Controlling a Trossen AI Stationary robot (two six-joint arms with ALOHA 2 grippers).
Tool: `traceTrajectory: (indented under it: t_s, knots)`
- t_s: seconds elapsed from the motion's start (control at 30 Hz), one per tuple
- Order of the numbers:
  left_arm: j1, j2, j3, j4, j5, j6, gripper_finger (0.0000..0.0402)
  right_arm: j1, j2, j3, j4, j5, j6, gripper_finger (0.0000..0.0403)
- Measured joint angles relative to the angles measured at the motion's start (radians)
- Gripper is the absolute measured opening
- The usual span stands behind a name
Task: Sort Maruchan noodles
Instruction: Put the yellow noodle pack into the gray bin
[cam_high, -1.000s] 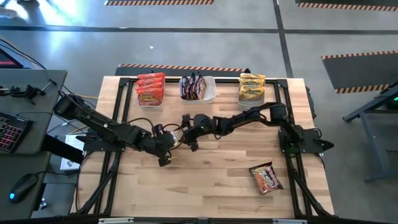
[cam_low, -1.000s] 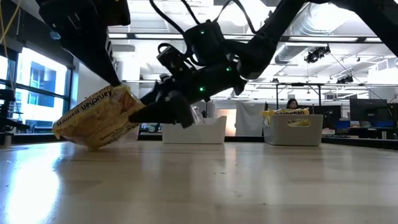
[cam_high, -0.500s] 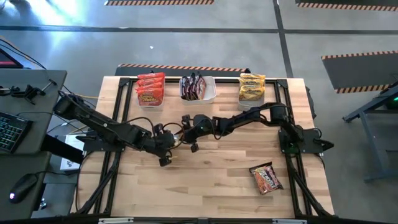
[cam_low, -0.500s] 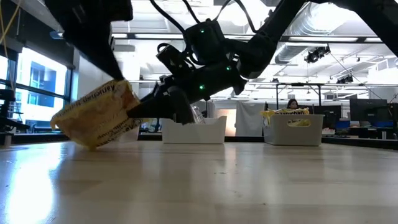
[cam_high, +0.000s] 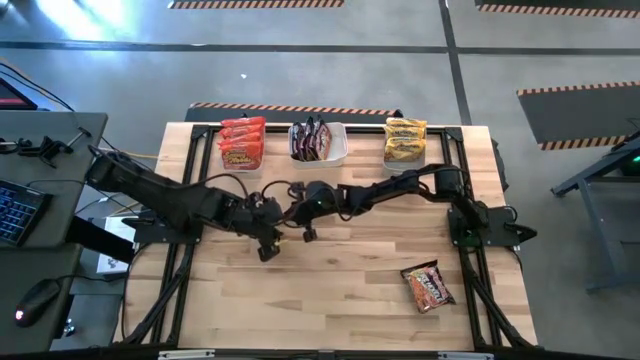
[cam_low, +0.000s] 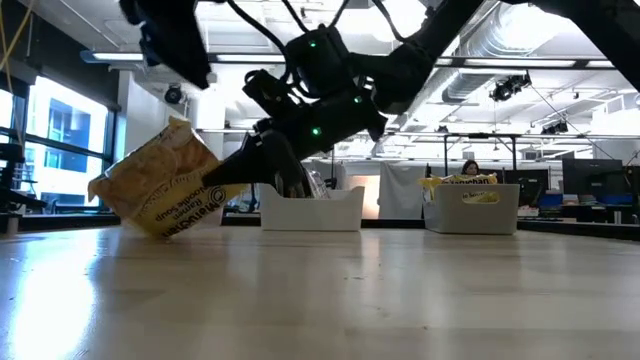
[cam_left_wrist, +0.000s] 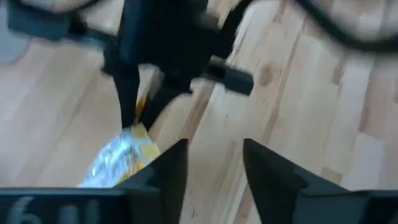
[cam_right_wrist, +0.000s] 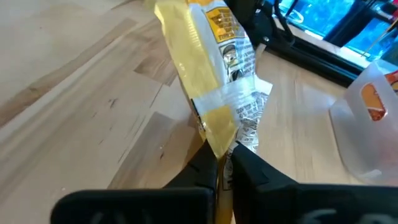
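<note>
The right gripper (cam_right_wrist: 224, 163) pinches the yellow Maruchan packet (cam_right_wrist: 208, 68) by its end seam, long axis running straight ahead, while the open, empty left gripper (cam_left_wrist: 214, 162) hangs just beside it

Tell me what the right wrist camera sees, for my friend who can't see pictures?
The right gripper is shut on the edge of a yellow noodle packet, holding it up over the wooden table. A clear plastic tub with something red-orange inside stands at one side.
</note>
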Motion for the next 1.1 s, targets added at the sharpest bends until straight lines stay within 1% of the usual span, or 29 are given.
traceTrajectory:
  t_s: [0.17,0.3,0.4,0.73,0.87,0.93,1.0,1.1]
  knots:
    - [0.033,0.002,0.03,-0.053,0.007,0.036,0.0199,0.0,0.0,0.013,-0.015,-0.008,0.039,0.0002]
    - [0.052,0.016,0.03,-0.17,0.016,0.037,0.0226,0.0,0.0,0.013,-0.015,-0.008,0.046,0.0002]
    - [0.055,0.038,0.03,-0.223,-0.003,0.038,0.0236,0.0,0.0,0.013,-0.011,-0.008,0.046,0.0002]
    - [0.055,0.149,0.029,-0.216,0.023,0.121,0.0244,0.0,-0.002,0.013,0.017,-0.008,0.083,0.0002]
    - [0.055,0.189,0.029,-0.222,0.022,0.146,0.0239,0.0,-0.002,0.013,0.016,-0.008,0.083,0.0002]
    - [0.055,0.204,0.029,-0.231,0.022,0.145,0.0225,-0.001,-0.002,0.013,0.017,-0.007,0.083,0.0002]
    - [0.055,0.213,0.029,-0.247,0.015,0.142,0.0199,0.0,-0.002,0.013,0.018,-0.007,0.083,0.0002]
    - [0.055,0.217,0.029,-0.278,-0.012,0.14,0.0142,0.0,-0.002,0.013,0.019,-0.007,0.087,0.0002]
